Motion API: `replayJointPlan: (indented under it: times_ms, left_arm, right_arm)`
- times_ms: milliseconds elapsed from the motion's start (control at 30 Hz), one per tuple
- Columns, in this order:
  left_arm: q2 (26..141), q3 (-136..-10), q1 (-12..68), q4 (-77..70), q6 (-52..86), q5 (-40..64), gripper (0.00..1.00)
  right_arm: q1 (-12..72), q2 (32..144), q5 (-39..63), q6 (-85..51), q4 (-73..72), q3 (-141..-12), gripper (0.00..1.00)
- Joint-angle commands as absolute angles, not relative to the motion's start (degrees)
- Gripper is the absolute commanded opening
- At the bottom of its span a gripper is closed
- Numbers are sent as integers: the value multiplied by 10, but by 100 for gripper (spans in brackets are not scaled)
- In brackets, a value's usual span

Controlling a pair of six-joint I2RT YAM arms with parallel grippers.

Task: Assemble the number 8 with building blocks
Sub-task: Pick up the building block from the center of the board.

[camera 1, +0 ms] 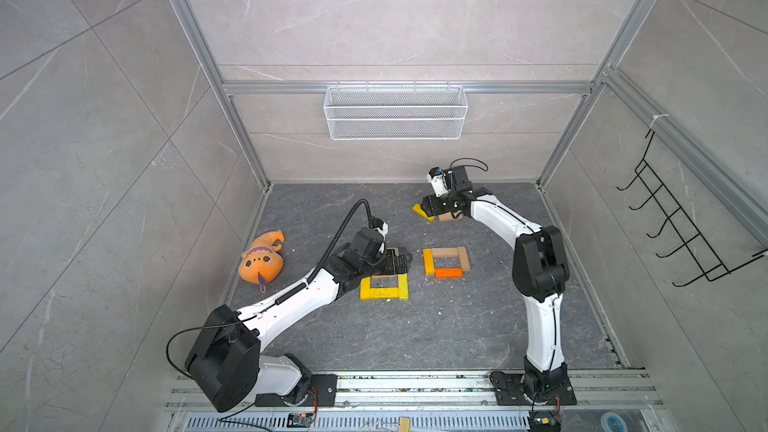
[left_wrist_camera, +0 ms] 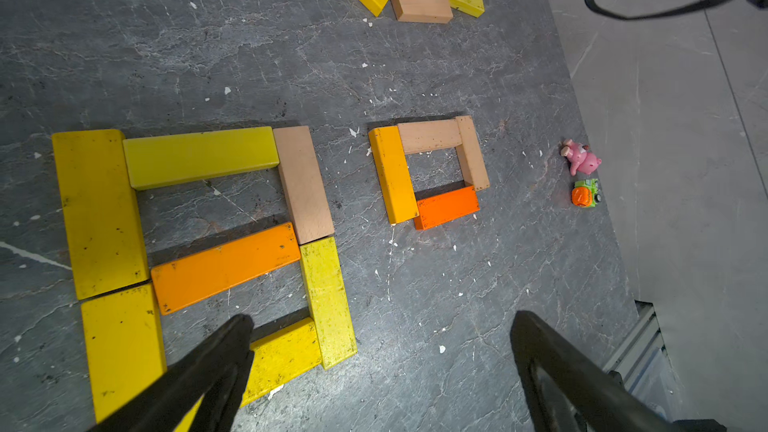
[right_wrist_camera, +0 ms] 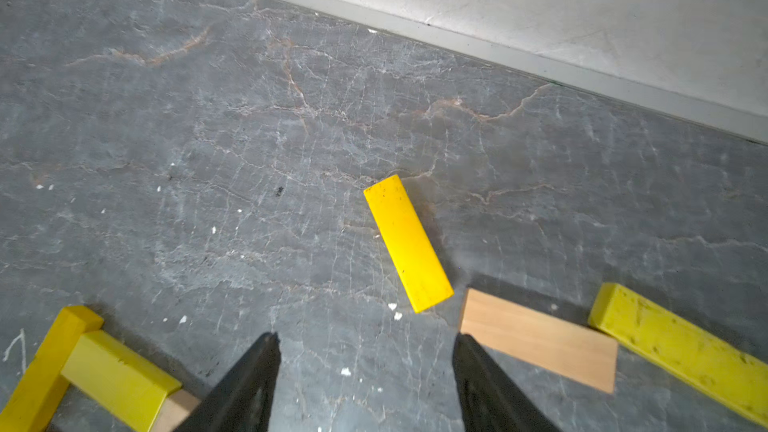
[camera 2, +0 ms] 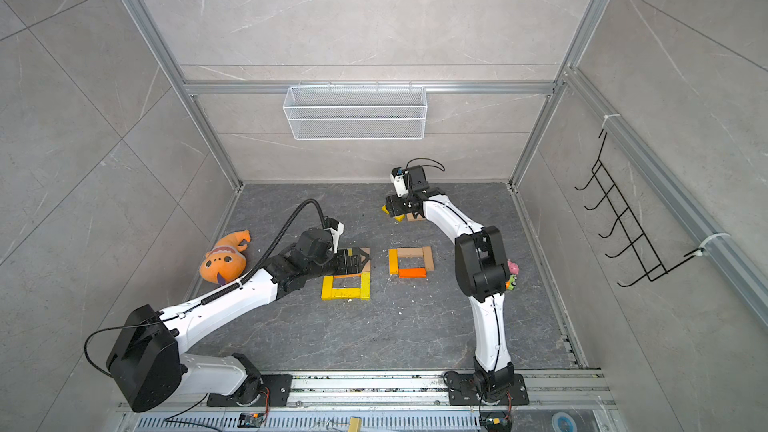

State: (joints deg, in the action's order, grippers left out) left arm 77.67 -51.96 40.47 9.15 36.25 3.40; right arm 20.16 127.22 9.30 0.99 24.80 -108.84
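Now the left pincer (left_wrist_camera: 382, 317) gapes over the building blocks (left_wrist_camera: 224, 268); right pincer (right_wrist_camera: 366, 336) open near yellow block (right_wrist_camera: 407, 243).

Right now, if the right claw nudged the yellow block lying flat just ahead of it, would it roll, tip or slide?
The yellow block lies on its broad face, so it would probably slide or swivel, not roll or tip. Crisp edges suggest stiff wood that shouldn't bend when gripped. Smooth paint may be slippery.

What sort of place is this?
Probably a robotics lab test cell: a silver aluminium-profile frame holding grey marble-look panels, two white-and-black robot arms bolted to a slotted metal rail, a white wire-mesh basket.
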Motion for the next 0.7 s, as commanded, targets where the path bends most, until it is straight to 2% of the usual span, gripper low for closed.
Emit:
replayJointPlan:
  times_ms: [0, 233, 367, 433, 467, 667]
  left_arm:
    - [768, -523, 404, 78, 364, 20, 100]
    - [792, -539, 404, 92, 362, 9, 99]
    - [807, -544, 405, 95, 362, 9, 99]
    - [812, -546, 404, 95, 362, 7, 99]
    - [813, -547, 404, 95, 362, 8, 99]
    - [829, -553, 404, 90, 360, 14, 99]
  right_arm:
    - [201, 1352, 100, 38, 346, -1191, 67]
    - [201, 1532, 93, 47, 501, -1484, 64]
    - [201, 1685, 86, 40, 637, -1795, 63]
    - [200, 1661, 87, 50, 622, -1737, 61]
    - [200, 1689, 87, 53, 649, -1788, 61]
    - [199, 1708, 80, 56, 678, -1814, 60]
